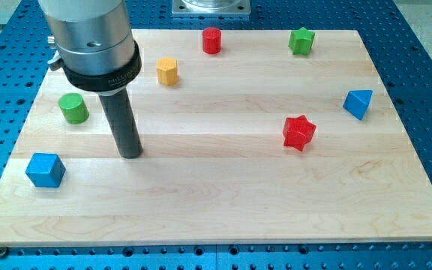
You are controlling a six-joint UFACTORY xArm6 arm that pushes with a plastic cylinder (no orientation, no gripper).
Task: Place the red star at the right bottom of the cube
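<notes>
A pale wooden board point(223, 202) with faint lengthwise grain fills most of the camera view, lying on a blue metal bench point(426, 45) studded with rows of small holes. At the view's top edge a grey metal plate point(211, 7) shows just past the board.

My arm comes down from the view's upper left as a brushed silver cylinder point(88, 30) with a black collar, ending in a straight dark rod. I carry no jaws at all, so nothing is spread or pinched; my tip point(130, 154) rests on bare wood in the board's left half, touching no block.

The blocks look smooth and matte, perhaps plastic. The red star point(299, 132) lies right of centre, well apart from my tip across open wood. The blue cube point(45, 169) sits near the lower left corner, below and to the left of my tip. The green cylinder point(73, 109) stands just left of the rod. A yellow hexagonal block point(167, 71) lies above my tip, a red cylinder point(212, 40) near the top edge, a green star point(301, 40) at the upper right, and a blue block point(358, 103), seemingly a triangular wedge, near the right edge.
</notes>
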